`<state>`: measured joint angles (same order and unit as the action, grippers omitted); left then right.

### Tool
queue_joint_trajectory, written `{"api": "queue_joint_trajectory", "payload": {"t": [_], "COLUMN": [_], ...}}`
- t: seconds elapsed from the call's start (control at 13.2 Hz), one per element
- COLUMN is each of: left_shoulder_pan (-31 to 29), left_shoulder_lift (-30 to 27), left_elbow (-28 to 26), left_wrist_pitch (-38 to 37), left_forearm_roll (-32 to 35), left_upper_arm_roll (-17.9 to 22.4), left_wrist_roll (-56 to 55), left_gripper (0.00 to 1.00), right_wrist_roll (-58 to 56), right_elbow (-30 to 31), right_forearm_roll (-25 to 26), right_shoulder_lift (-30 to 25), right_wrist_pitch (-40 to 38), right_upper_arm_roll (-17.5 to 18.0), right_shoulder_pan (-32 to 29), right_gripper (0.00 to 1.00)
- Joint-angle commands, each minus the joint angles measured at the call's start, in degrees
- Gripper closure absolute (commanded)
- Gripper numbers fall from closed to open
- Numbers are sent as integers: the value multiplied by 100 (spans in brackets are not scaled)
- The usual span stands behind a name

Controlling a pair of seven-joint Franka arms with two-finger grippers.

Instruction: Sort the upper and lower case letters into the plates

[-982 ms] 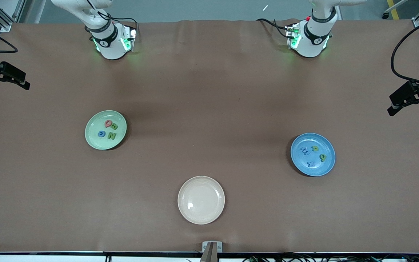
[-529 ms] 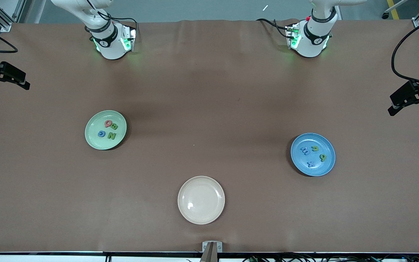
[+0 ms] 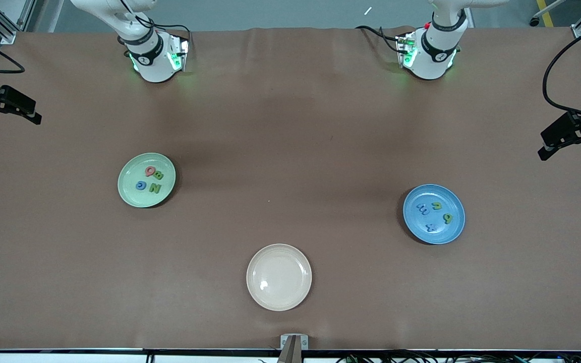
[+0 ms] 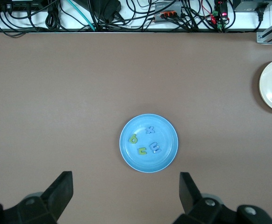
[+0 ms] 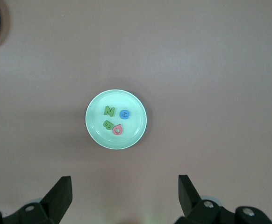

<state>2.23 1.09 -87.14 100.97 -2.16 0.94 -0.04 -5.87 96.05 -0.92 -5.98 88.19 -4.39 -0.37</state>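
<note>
As the front view shows it, the sorting looks finished: the mint green plate (image 3: 147,180) toward the right arm's end of the table (image 3: 290,131) holds four capitals, the blue plate (image 3: 433,214) toward the left arm's end holds four small letters, and the cream plate (image 3: 279,277), nearest the camera and between them, is bare, with no loose letter on the brown cover. From the left wrist view, the left end effector (image 4: 126,196) hangs high over the blue plate (image 4: 148,143) with its fingers spread wide and nothing between them. From the right wrist view, the right end effector (image 5: 125,198) hangs high over the mint green plate (image 5: 116,119), also wide apart and empty, above an N, a C, a B and a pink round letter. Judging by this, nothing remains to place; both arms wait.
</note>
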Motion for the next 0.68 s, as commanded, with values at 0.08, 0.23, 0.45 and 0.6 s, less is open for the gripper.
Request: {"api": "queue_joint_trajectory", "payload": {"t": [0.08, 0.23, 0.45, 0.6], "left_shoulder_pan": [41, 40, -4, -4], "left_shoulder_lift": [-82, -82, -74, -73], "left_elbow": [-23, -40, -40, -49], "left_wrist_pitch": [-87, -95, -87, -87], "left_forearm_roll": [-65, -47, -47, -47], "left_upper_arm_roll": [3, 12, 12, 12], "left_wrist_roll": [-181, -50, 267, 250], "left_gripper": [0, 0, 0, 0], "right_wrist_roll": [15, 15, 7, 7], "right_elbow": [213, 221, 248, 248], "right_forearm_roll": [-23, -14, -14, -5], "right_shoulder_lift": [-211, -211, -211, -220], "right_wrist_pitch": [41, 6, -12, -30], "right_upper_arm_roll": [61, 70, 70, 70], "right_shoulder_pan": [-68, -68, -68, -68], "right_gripper": [0, 0, 0, 0]}}
